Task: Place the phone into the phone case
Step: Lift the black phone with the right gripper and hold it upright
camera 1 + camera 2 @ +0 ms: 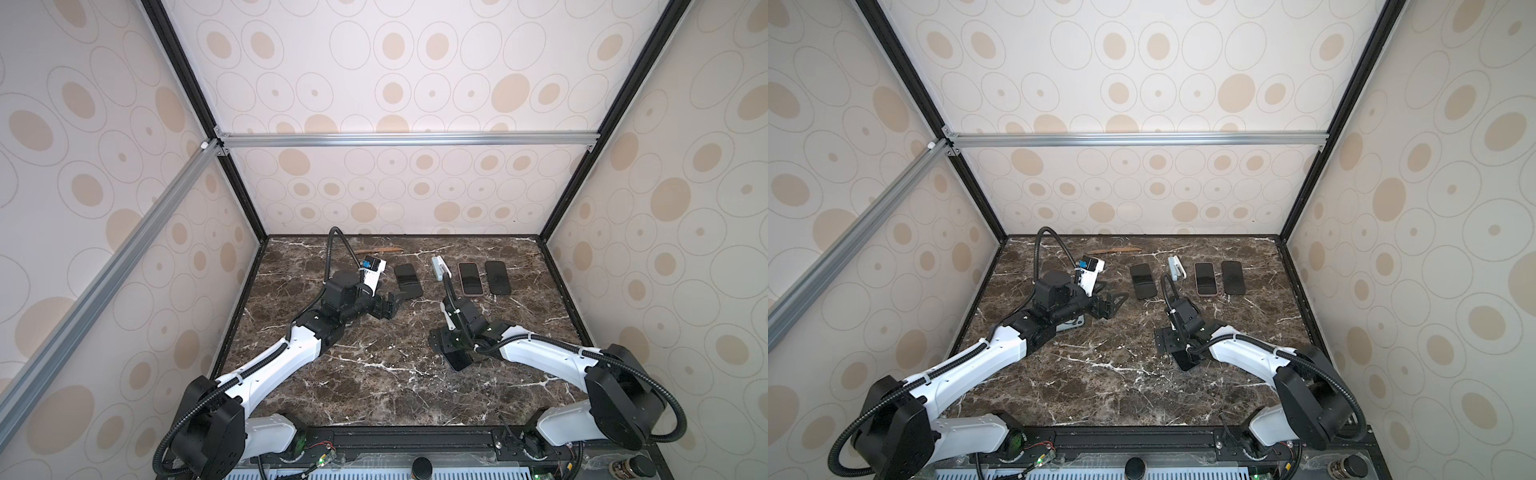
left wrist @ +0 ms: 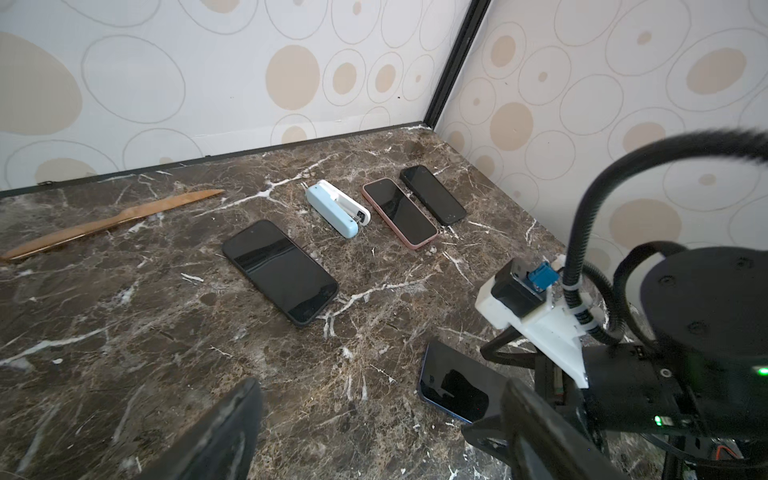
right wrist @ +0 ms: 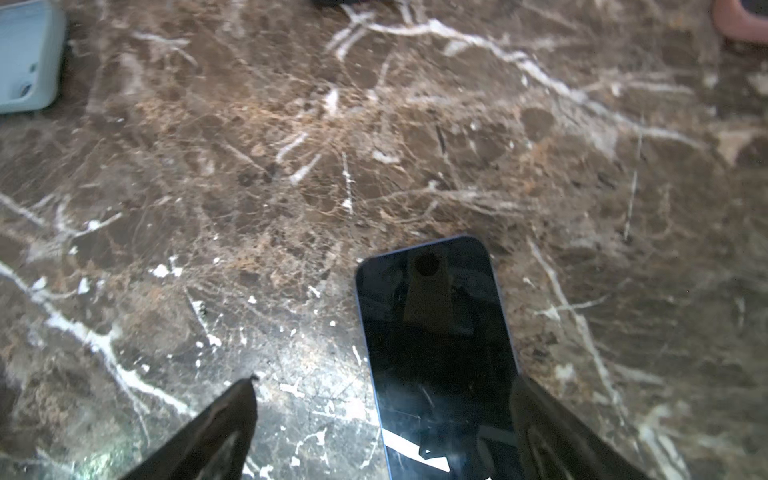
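Grasp step: right claw apart over blue phone, left claw apart, empty. Next: clamp long edges, lift.

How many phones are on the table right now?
4. Far row: black phone left of the stapler; pink phone, then dark phone, right of it. Blue phone between the jaws of the right gripper. A grey thing under the left arm is mostly hidden.
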`<state>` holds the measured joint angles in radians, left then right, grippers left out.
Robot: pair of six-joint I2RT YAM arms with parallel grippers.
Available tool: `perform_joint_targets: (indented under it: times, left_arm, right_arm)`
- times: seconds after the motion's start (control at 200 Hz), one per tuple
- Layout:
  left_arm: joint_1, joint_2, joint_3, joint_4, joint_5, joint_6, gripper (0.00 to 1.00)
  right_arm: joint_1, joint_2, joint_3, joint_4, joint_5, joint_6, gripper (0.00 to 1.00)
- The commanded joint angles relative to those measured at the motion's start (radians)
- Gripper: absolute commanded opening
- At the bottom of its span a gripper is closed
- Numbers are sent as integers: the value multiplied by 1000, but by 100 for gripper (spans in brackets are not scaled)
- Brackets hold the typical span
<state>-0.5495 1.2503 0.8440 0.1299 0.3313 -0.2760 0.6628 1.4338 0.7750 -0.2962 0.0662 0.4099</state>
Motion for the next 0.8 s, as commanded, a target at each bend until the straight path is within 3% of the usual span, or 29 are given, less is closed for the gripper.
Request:
perform_joint_targets:
  times: [0.0, 0.395, 0.605, 0.795]
  left_arm:
    - [7, -25, 24, -6, -7, 5, 89]
    - [11, -31, 19, -6, -13, 17, 89]
    - [11, -36, 19, -8, -23, 23, 89]
    - [11, -33, 20, -13, -25, 22, 89]
  right_arm:
    - [6, 36, 42, -141, 82, -24, 100]
    - [6, 189, 106, -202, 78, -76, 100]
    - [5, 208, 88, -194, -47, -62, 77]
    - [5, 241, 95, -206, -56, -50, 79]
